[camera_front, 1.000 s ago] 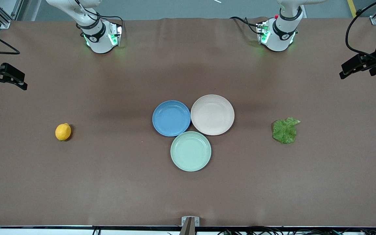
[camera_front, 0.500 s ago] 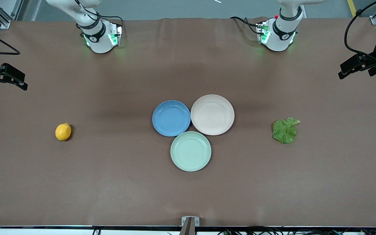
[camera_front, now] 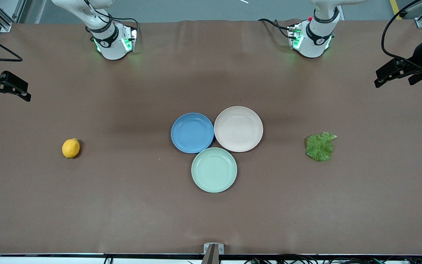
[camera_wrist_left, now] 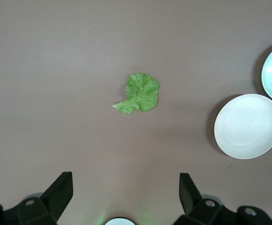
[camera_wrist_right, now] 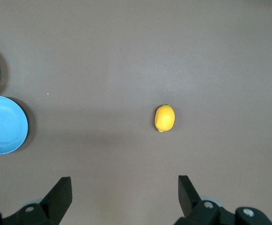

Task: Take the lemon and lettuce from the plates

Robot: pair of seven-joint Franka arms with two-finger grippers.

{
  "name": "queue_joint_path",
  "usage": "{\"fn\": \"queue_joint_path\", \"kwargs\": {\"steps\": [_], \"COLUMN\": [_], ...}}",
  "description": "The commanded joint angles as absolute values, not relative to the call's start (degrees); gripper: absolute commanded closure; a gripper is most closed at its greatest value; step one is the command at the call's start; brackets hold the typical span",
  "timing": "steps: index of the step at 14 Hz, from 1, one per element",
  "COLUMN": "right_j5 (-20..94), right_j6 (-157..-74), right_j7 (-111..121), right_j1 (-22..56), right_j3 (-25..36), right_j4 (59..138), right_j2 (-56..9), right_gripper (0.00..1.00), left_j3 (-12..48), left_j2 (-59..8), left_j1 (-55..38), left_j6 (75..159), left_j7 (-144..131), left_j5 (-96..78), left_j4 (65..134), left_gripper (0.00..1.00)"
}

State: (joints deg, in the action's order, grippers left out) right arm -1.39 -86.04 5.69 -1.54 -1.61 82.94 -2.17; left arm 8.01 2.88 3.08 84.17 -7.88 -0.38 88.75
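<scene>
The lemon (camera_front: 71, 148) lies on the bare table toward the right arm's end; it also shows in the right wrist view (camera_wrist_right: 165, 118). The lettuce (camera_front: 320, 146) lies flat on the table toward the left arm's end, also in the left wrist view (camera_wrist_left: 139, 93). The blue plate (camera_front: 192, 132) and the beige plate (camera_front: 238, 128) sit empty, touching, mid-table. My left gripper (camera_front: 394, 71) hangs open and empty high over the table's edge at its own end. My right gripper (camera_front: 7, 87) hangs open and empty over its own end.
A pale mint-green plate (camera_front: 214, 169) sits empty against the blue and beige plates, nearer to the front camera. The two arm bases (camera_front: 114, 40) stand along the table's back edge. A small bracket (camera_front: 213, 248) sits at the table's front edge.
My left gripper has drifted a little toward the table's middle. The right gripper, the lemon, the lettuce and the plates have not moved.
</scene>
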Motion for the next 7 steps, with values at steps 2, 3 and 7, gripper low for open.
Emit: {"fn": "queue_joint_path", "kwargs": {"steps": [2,3,7], "right_j5": [-1.5,-1.5,-1.6], "right_j6": [-85.9,-85.9,-85.9], "right_j7": [5.2,5.2,5.3], "right_j1": [-1.3,-1.3,-1.4], "right_j3": [-1.5,-1.5,-1.5], "right_j4": [81.7,81.7,81.7], "right_j2": [-2.8,-2.8,-2.8], "right_gripper": [0.00,0.00,0.00], "left_j3": [8.9,8.8,8.9], "left_j2": [3.7,3.6,3.5], "left_j1": [4.0,4.0,3.8], "left_j6": [84.6,84.5,84.5], "left_j7": [-6.7,-6.7,-6.9], "left_j5": [-0.5,-0.4,0.8], "left_j4": [89.3,89.1,89.0], "left_gripper": [0.00,0.00,0.00]}}
